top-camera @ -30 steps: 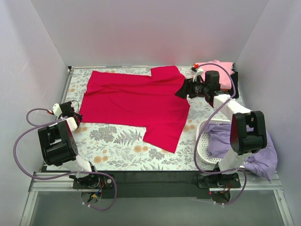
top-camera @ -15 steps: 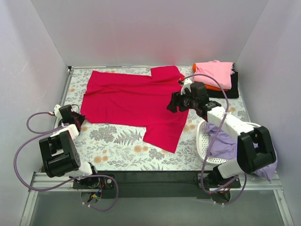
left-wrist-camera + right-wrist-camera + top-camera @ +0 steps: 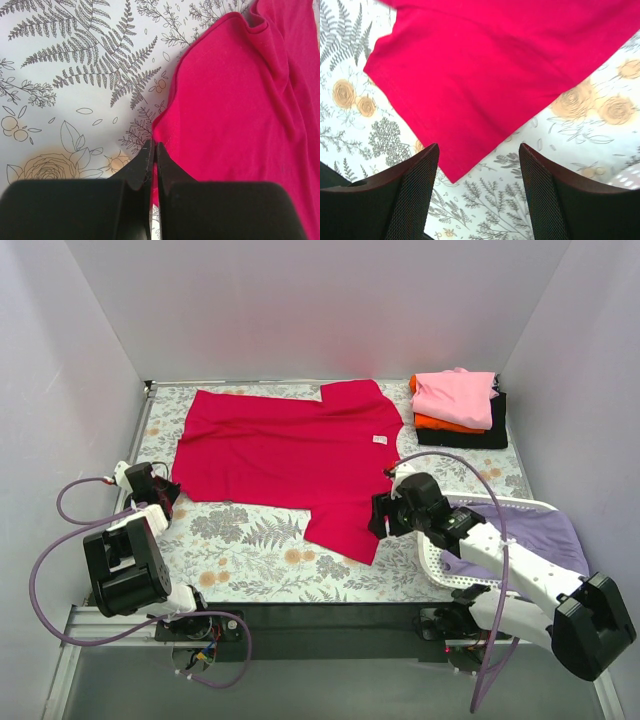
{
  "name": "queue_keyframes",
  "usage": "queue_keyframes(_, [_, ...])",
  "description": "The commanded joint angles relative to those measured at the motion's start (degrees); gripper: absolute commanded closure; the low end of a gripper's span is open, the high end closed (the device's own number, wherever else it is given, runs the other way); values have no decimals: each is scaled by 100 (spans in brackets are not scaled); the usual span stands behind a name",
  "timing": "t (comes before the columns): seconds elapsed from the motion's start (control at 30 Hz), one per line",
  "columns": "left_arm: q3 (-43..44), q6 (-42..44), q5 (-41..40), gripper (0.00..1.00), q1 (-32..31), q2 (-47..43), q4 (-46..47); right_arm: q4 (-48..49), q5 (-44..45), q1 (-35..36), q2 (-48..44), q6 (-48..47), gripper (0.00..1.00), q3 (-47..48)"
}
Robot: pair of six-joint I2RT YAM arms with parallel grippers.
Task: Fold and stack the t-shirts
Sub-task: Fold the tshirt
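Nearest to the arm bases, at the right, stands a white mesh basket [image 3: 432, 558] on the flowered worktop [image 3: 250, 550]. A lavender t-shirt [image 3: 545, 540] lies in it and hangs over its right side.

Just left of the basket is the right pincer [image 3: 477, 150]. Its two fingers stand wide apart with nothing between them. It is above the near corner of the red t-shirt [image 3: 290, 455], and in the right wrist view this corner points toward the gap between the fingers.

At the left side, the left pincer [image 3: 152, 150] is closed, its fingers pressed together. The tips are at the hem of the red t-shirt, at its left near corner. If a bit of cloth is caught between them, I cannot tell.

The red t-shirt lies spread flat over the middle of the worktop and reaches up to the far edge. A small white label shows on its right part.

In the far right corner there is a stack of folded t-shirts: the pink t-shirt [image 3: 455, 395] on top, the orange t-shirt [image 3: 438, 423] under it, and the black t-shirt [image 3: 475, 438] at the bottom.
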Motion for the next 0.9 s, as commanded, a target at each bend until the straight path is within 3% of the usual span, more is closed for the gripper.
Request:
queue_keyframes(0.0, [-59, 41, 2, 100, 25, -120, 80, -123, 229, 310, -57, 376, 41, -206])
queue_keyframes(0.3, [-42, 76, -7, 100, 25, -77, 71, -167, 475, 908, 30, 772, 41, -532])
queue_keyframes(0.87, [-15, 102, 81, 100, 17, 12, 62, 132, 537, 1488, 918, 913, 43, -321])
